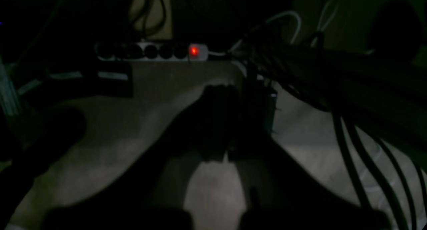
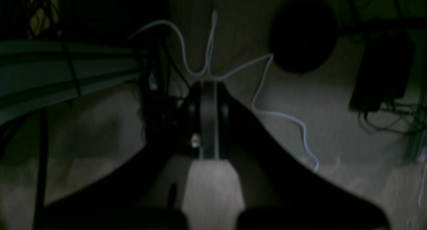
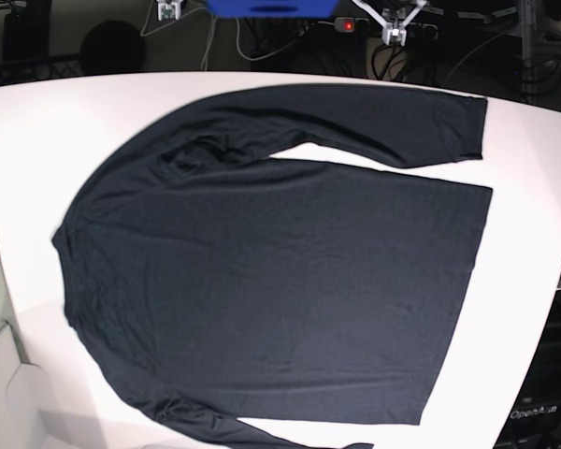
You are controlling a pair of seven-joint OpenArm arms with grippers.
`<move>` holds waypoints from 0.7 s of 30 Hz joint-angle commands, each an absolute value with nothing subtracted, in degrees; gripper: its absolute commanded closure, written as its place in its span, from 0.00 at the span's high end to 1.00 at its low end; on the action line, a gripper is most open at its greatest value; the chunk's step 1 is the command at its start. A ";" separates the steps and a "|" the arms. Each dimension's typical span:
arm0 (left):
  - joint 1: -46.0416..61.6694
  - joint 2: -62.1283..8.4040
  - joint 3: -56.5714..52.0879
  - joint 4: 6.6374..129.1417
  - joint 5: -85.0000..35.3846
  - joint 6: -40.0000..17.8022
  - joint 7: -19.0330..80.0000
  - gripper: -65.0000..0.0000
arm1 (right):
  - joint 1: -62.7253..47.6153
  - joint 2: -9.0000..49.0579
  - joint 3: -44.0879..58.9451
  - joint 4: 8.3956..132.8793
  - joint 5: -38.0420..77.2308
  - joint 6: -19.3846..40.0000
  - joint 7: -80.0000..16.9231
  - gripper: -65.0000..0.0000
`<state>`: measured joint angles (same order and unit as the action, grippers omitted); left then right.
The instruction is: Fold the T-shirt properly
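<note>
The T-shirt [image 3: 280,271] is a plain, very dark long-sleeved shirt lying flat on the white table [image 3: 37,112]. Its collar is to the left and its hem to the right. One sleeve [image 3: 374,122] stretches along the far side, and the other runs off the near edge. Neither wrist view shows the shirt. My left gripper [image 1: 224,93] hangs over the dim floor behind the table with its jaws together and nothing between them. My right gripper [image 2: 208,90] is likewise shut and empty over the floor. Both arms sit past the table's far edge.
A power strip [image 1: 151,51] with a red lit switch lies on the floor and also shows in the base view [image 3: 346,25]. Black cables [image 1: 367,156] and a white cable [image 2: 267,90] trail nearby. A dark round object [image 2: 302,36] and a blue box [image 3: 271,7] are behind the table.
</note>
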<state>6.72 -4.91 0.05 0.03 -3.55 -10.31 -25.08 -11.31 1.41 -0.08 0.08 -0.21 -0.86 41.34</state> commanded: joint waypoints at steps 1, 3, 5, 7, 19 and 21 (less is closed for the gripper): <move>8.04 -5.14 0.13 0.00 -3.65 -10.33 -26.68 0.00 | -12.35 1.71 -0.22 0.00 -0.13 -0.31 43.91 0.00; 9.45 -5.14 0.04 0.00 -3.65 -10.33 -30.20 0.00 | -13.76 2.24 -0.13 0.00 -0.13 -0.31 48.48 0.00; 10.68 -5.14 0.04 0.00 -3.65 -10.33 -33.71 0.00 | -14.99 2.77 0.04 0.00 -0.13 -0.31 52.88 0.00; 12.88 -5.14 0.04 0.00 -3.74 -10.33 -38.81 0.00 | -16.75 2.86 0.04 0.00 -0.13 -0.31 57.63 0.00; 21.14 -5.23 0.04 0.00 -9.63 -10.86 -62.20 0.00 | -22.99 4.70 0.13 0.00 -0.13 -0.40 74.07 0.00; 22.46 -5.23 0.13 0.00 -9.45 -10.86 -65.45 0.00 | -24.04 4.70 0.13 0.00 -0.13 -0.40 76.97 0.00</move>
